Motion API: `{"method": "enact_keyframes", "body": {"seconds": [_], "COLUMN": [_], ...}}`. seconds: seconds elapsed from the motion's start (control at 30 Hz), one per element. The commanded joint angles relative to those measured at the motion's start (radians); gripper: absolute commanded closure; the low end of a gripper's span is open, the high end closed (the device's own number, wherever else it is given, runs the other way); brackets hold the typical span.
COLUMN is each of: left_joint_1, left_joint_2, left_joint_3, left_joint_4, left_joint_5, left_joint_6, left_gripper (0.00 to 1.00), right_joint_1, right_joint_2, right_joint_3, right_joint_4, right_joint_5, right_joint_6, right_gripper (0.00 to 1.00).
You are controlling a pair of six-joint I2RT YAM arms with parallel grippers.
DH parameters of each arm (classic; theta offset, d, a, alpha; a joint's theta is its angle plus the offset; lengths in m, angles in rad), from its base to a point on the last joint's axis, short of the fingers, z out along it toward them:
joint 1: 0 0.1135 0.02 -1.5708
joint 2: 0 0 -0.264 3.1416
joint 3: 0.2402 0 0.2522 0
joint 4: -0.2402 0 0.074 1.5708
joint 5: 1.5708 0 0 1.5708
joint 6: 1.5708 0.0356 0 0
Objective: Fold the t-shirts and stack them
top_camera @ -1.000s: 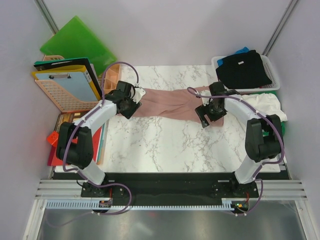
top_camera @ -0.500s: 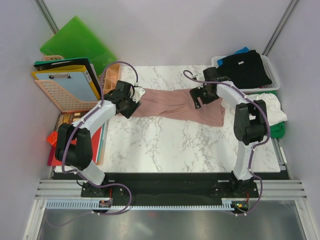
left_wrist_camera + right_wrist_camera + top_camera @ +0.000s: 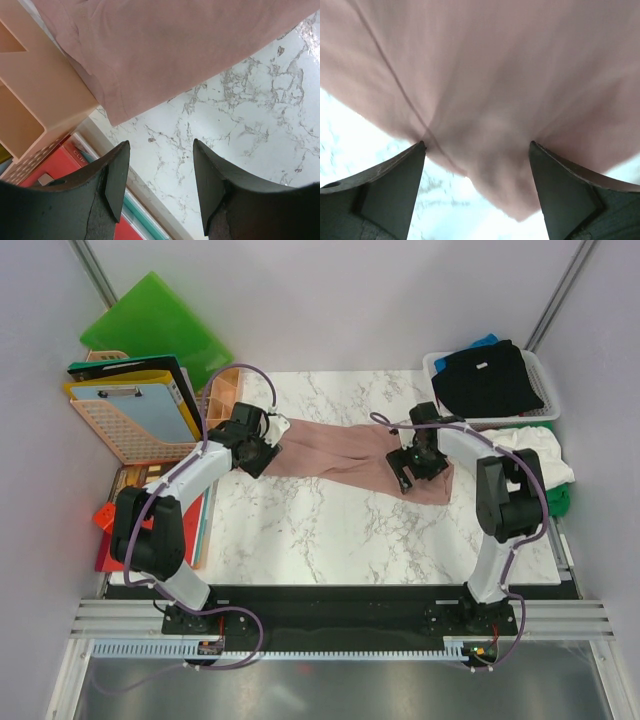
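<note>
the pink t-shirt (image 3: 340,448) lies stretched in a band across the back of the table (image 3: 330,530), so i judge i'm mid-fold, with stacking yet to come. my left gripper (image 3: 160,165) hangs partly open and empty just off its left edge, and my right gripper (image 3: 477,150) gapes wide and empty over the rumpled right end. next, each needs to pinch an edge.

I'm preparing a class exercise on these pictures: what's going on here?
Two robot arms are working on a pink t-shirt spread across the marble table. The left gripper hangs open at its left end, the right gripper open above its right end; neither holds it. A black shirt lies in the basket.
</note>
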Motion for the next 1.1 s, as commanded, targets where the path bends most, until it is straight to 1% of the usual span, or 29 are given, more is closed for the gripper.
{"method": "enact_keyframes", "body": {"seconds": [0.0,0.07,0.23,0.33,0.4,0.5,0.53,0.6,0.7,0.77,0.83,0.9,0.93,0.97,1.07], "left_joint_1": [0.001,0.001,-0.001,-0.002,-0.004,-0.004,-0.005,-0.005,-0.005,-0.005,-0.002,-0.004,-0.004,-0.005,-0.004], "left_joint_2": [-0.013,-0.008,-0.022,-0.025,-0.027,-0.035,-0.048,-0.077,-0.110,-0.099,-0.094,-0.093,-0.093,-0.093,-0.104], "left_joint_3": [-0.012,-0.010,-0.012,-0.018,-0.019,-0.021,-0.022,-0.036,-0.050,-0.042,-0.042,-0.036,-0.032,-0.028,-0.028], "left_joint_4": [0.026,0.026,0.026,0.028,0.029,0.040,0.069,0.119,0.189,0.196,0.207,0.212,0.212,0.210,0.206], "left_joint_5": [0.007,0.007,0.010,0.007,0.012,0.010,-0.002,-0.066,-0.134,-0.174,-0.182,-0.180,-0.176,-0.175,-0.177], "left_joint_6": [-0.001,-0.001,-0.003,0.003,0.002,-0.009,-0.027,-0.039,-0.023,-0.006,0.009,0.007,0.005,0.003,0.008], "left_gripper": [0.40,0.40,0.40,0.40,0.40,0.40,0.41,0.40,0.37,0.22,0.16,0.14,0.13,0.12,0.11], "right_joint_1": [-0.004,-0.017,-0.071,-0.077,-0.079,-0.077,-0.074,-0.071,-0.067,-0.063,-0.053,-0.047,-0.039,-0.036,-0.022], "right_joint_2": [-0.129,-0.183,-0.284,-0.344,-0.381,-0.390,-0.384,-0.358,-0.306,-0.231,-0.168,-0.061,-0.026,0.040,0.145], "right_joint_3": [-0.077,-0.128,-0.235,-0.271,-0.262,-0.206,-0.171,-0.137,-0.087,-0.038,0.036,0.091,0.155,0.185,0.287], "right_joint_4": [-0.075,-0.088,-0.121,-0.121,-0.120,-0.118,-0.118,-0.117,-0.083,-0.054,-0.046,-0.039,-0.037,-0.040,-0.048], "right_joint_5": [0.059,0.085,0.081,0.071,0.029,-0.028,-0.031,-0.033,-0.031,-0.024,-0.039,-0.050,-0.053,-0.054,-0.048], "right_joint_6": [-0.046,-0.071,-0.103,-0.125,-0.119,-0.091,-0.083,-0.073,-0.053,-0.028,-0.016,0.012,0.023,0.041,0.073], "right_gripper": [0.08,0.07,0.07,0.07,0.07,0.07,0.04,0.02,0.02,0.02,0.02,0.02,0.02,0.02,0.02]}}
